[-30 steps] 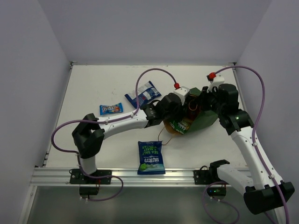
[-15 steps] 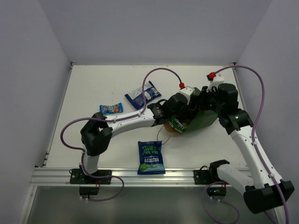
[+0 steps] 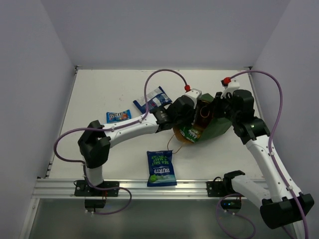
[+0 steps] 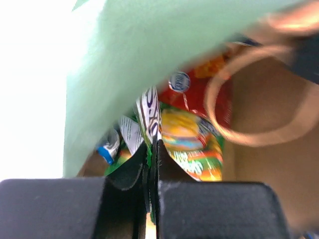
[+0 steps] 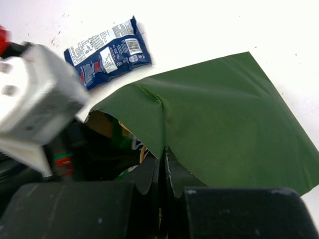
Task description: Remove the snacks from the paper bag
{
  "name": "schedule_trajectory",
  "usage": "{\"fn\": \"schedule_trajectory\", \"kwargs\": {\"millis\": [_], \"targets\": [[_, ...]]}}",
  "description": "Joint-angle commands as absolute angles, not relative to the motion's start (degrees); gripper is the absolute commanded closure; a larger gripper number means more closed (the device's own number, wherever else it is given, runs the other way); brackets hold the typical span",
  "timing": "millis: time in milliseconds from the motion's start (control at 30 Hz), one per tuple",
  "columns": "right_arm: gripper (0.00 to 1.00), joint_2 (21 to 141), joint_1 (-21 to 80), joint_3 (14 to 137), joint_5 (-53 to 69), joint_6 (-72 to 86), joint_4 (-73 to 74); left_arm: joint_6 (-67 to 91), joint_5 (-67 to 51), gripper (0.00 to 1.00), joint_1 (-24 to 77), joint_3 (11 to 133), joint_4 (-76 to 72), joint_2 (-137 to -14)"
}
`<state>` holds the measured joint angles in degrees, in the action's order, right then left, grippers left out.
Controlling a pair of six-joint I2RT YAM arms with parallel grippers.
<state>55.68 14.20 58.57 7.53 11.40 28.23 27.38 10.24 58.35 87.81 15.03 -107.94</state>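
**Left arm:** yours lies low from 7 o'clock to the bag mouth. The left gripper (image 4: 152, 149) is clamped on the edge of a green-white packet (image 4: 148, 115).

**Surface:** white table (image 3: 94, 89) with pale walls on three sides.
- blue bar (image 3: 118, 116) at 9 o'clock
- dark blue packet (image 3: 152, 100) at 11
- blue crisp bag (image 3: 161, 168) at 6, by the rail (image 3: 149, 187)
- paper bag (image 3: 218, 127) on its side at 3

**Right arm:** the right gripper (image 5: 162, 155) pinches the bag's upper flap.

**Room:** bare tabletop at 12.
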Motion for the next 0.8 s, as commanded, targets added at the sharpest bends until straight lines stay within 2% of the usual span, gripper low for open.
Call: {"fn": "schedule_trajectory", "kwargs": {"millis": [0, 300, 467, 600, 767], "targets": [[1.00, 54.1, 14.2, 57.7, 7.3, 13.4, 26.0, 25.1, 7.7, 1.00, 58.0, 89.0, 15.7, -96.6], [1.00, 53.4, 13.6, 56.3, 4.0, 13.8, 26.2, 21.6, 4.6, 1.00, 55.3, 94.4, 23.4, -84.3], [1.00, 52.9, 13.4, 56.2, 4.3, 14.1, 26.2, 22.0, 1.2, 1.00, 46.4, 95.9, 26.3, -78.9], [1.00, 53.0, 13.4, 56.3, 5.0, 14.2, 26.6, 20.3, 5.5, 1.00, 39.3, 94.7, 27.8, -77.3], [1.00, 52.6, 13.4, 56.6, 6.2, 14.2, 27.1, 20.0, 6.8, 1.00, 22.7, 86.1, 20.9, -77.9]]}}
